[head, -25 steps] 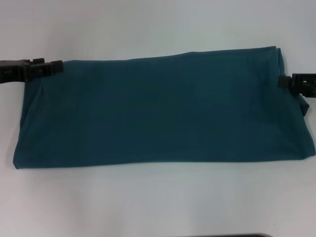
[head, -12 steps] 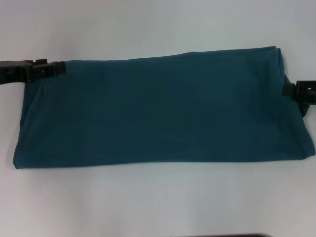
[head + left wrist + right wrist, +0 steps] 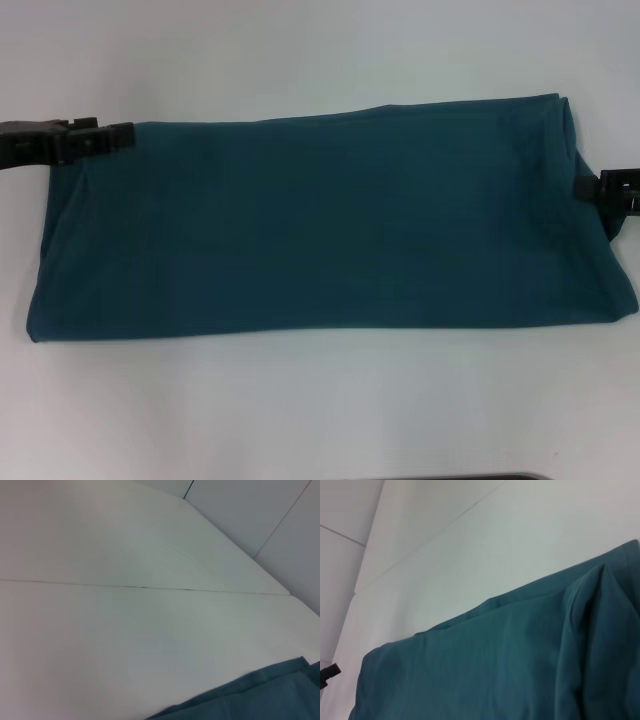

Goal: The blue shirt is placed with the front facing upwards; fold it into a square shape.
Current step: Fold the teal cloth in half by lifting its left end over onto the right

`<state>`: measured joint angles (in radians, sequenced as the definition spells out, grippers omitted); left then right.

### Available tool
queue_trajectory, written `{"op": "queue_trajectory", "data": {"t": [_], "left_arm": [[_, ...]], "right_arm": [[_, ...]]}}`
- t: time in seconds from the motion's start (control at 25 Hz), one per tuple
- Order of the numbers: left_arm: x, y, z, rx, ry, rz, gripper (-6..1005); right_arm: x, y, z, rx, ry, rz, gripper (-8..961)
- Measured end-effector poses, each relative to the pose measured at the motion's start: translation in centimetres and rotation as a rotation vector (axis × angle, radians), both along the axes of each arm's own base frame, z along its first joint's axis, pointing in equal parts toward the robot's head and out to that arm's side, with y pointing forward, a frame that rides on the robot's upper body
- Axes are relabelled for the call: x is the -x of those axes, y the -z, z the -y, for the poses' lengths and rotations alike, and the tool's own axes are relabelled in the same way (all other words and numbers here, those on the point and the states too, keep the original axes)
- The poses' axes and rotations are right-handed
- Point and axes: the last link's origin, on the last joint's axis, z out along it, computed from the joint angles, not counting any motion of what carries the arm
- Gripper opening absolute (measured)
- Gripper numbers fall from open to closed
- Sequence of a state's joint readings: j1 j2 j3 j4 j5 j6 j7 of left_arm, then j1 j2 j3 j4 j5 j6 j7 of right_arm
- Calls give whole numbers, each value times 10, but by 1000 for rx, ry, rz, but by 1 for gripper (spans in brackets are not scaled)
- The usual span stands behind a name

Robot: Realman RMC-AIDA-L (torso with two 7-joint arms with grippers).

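White and smooth, the table (image 3: 320,50) fills the head view, with a thin dark seam showing across it in the left wrist view and pale wall panels beyond its far edge. On it lies the blue shirt (image 3: 330,225), folded into a long band that runs from nine o'clock to three o'clock across the middle of the head view. Only plain teal cloth shows on top; no lettering or neck is visible. Its near edge is fairly straight, its far edge climbs a little toward two o'clock, and the end at three o'clock is bunched into soft folds, with one fold standing up in a ridge in the right wrist view.

At about ten o'clock, the left gripper (image 3: 105,138) comes in from the edge of the head view, its black tip at the shirt's far corner on that side, touching or just beside the cloth; I cannot tell whether its fingers are open, closed or pinching fabric. The left wrist view shows mostly bare table with a corner of the shirt (image 3: 260,695) at one edge.

At about three o'clock, the right gripper (image 3: 590,187) sits against the bunched end of the shirt, most of it cut off by the edge of the view; the state of its fingers cannot be told either. In the right wrist view, the shirt (image 3: 495,660) spreads wide, and a small black piece of the left gripper (image 3: 329,672) shows beyond its far end
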<state>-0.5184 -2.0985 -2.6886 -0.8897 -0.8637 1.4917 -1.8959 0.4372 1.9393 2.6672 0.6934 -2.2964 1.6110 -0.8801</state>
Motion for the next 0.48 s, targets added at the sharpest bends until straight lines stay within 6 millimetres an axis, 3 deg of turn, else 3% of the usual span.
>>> {"op": "queue_trajectory", "data": {"t": [0.12, 0.48], "left_arm": [[0, 0, 0, -2, -1, -1, 690], [0, 0, -1, -7, 5, -8, 690]], "right_arm": [[-1, 1, -1, -8, 5, -1, 635], [-1, 3, -1, -15, 3, 5, 285]]}}
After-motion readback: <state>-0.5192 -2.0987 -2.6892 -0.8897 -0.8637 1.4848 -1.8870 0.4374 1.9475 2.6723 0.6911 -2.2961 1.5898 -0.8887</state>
